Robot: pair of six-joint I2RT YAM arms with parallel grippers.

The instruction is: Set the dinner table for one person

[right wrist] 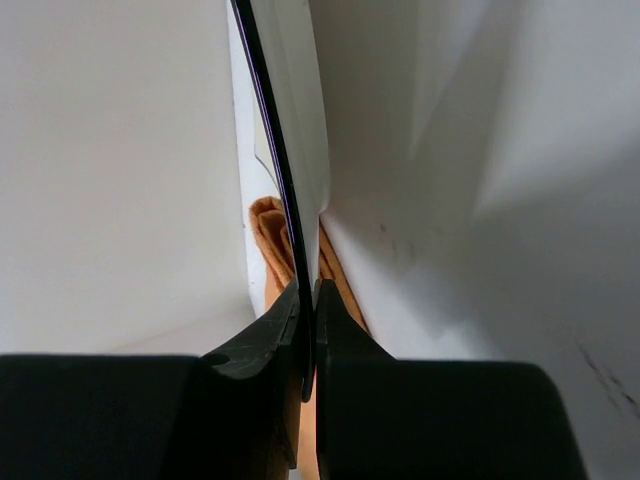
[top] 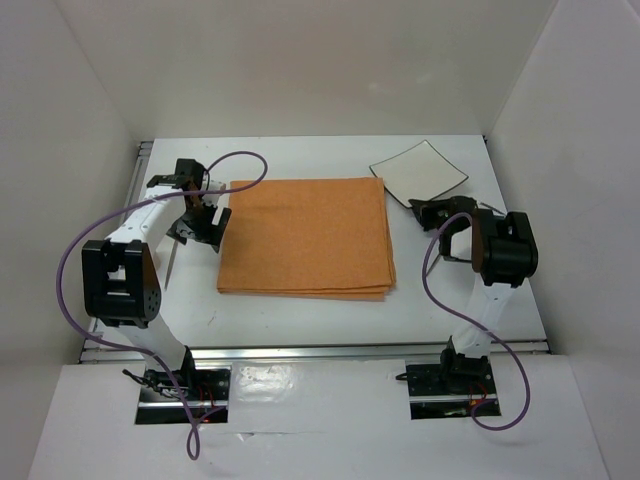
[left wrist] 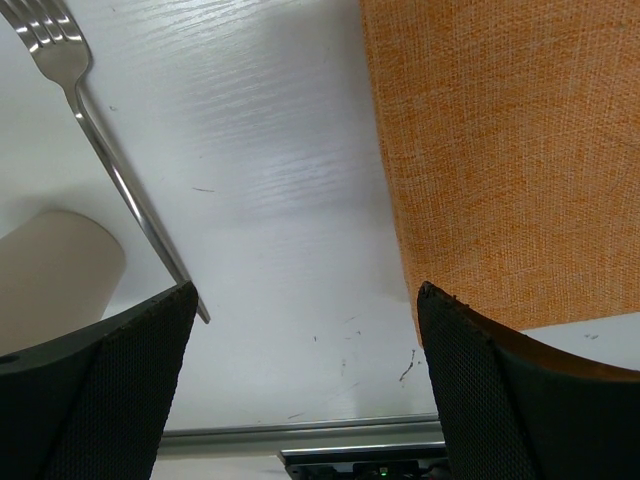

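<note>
The right tool [right wrist: 307, 290] clamps the edge of the dark-rimmed square white plate [right wrist: 295, 130]. The left tool [left wrist: 305, 300] gapes wide, with a silver metal fork [left wrist: 55, 50] to its left and an orange woven cloth [left wrist: 480, 150] to its right.

Observed left gripper [top: 205, 215] at 10 o'clock, jaws spread wide; found right gripper [top: 432, 213] at 2 o'clock, clamped on plate [top: 420, 172] rim.

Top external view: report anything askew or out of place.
The square white plate with a dark rim sits rotated, its corners out of line with the orange rectangular cloth beside it, and off the cloth at the far right. The right tool is clamped on its near edge. Nothing looks spilled or damaged.
</note>
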